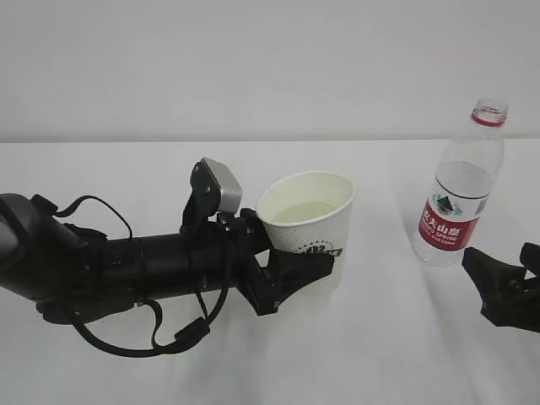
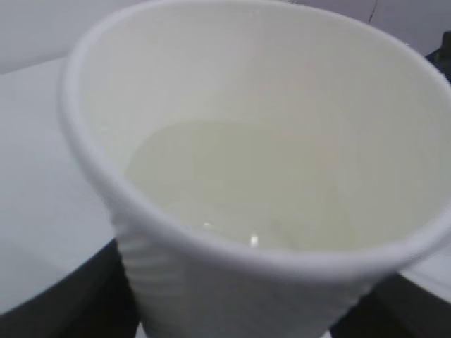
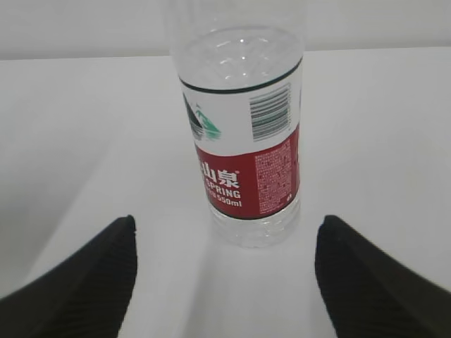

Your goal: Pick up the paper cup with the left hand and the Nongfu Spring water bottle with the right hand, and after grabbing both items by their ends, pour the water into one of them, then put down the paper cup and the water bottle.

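White table (image 1: 169, 371): left gripper (image 1: 295, 266) grips paper cup (image 1: 308, 224); right gripper (image 1: 506, 291) gapes.

Cup (image 1: 309, 221): white paper, dark green logo low on its side, upright in the left gripper above the table, part-filled with faintly yellowish water (image 2: 232, 183). Bottle (image 1: 460, 187): clear ribbed plastic, red neck ring, red label, uncapped, upright at right, well apart from the cup.

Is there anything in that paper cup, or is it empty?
Partly filled: the paper cup holds pale, faintly yellowish water pooled well below its rim.
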Action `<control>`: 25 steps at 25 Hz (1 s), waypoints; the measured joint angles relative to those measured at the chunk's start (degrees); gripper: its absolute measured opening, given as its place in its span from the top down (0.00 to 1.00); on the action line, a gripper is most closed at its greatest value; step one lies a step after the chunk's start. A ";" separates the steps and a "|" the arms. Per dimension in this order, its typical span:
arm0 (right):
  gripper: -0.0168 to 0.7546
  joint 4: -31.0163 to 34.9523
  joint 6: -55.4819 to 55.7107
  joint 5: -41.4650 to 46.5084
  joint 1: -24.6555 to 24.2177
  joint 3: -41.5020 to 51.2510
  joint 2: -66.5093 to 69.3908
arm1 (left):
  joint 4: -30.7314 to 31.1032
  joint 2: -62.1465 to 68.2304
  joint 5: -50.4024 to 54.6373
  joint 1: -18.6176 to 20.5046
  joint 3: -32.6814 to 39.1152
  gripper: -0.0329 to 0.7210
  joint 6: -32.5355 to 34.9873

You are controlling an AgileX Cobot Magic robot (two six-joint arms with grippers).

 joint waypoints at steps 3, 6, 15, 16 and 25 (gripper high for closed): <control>0.21 0.00 0.00 0.00 0.00 0.00 0.00 | -0.09 0.00 0.00 0.57 0.00 0.26 0.00; 0.21 0.00 0.00 0.00 0.00 0.00 0.00 | -0.09 0.00 0.00 0.93 0.63 0.27 0.00; 0.21 -0.10 0.00 0.00 0.00 0.00 0.00 | -0.09 0.00 -0.20 2.46 2.72 0.27 0.12; 0.21 -0.10 0.00 0.00 0.00 0.00 0.00 | -0.09 0.00 -0.20 3.05 2.93 0.27 0.20; 0.21 -0.10 0.00 0.00 0.00 0.00 0.00 | -0.57 0.00 -0.23 9.75 7.28 0.27 1.85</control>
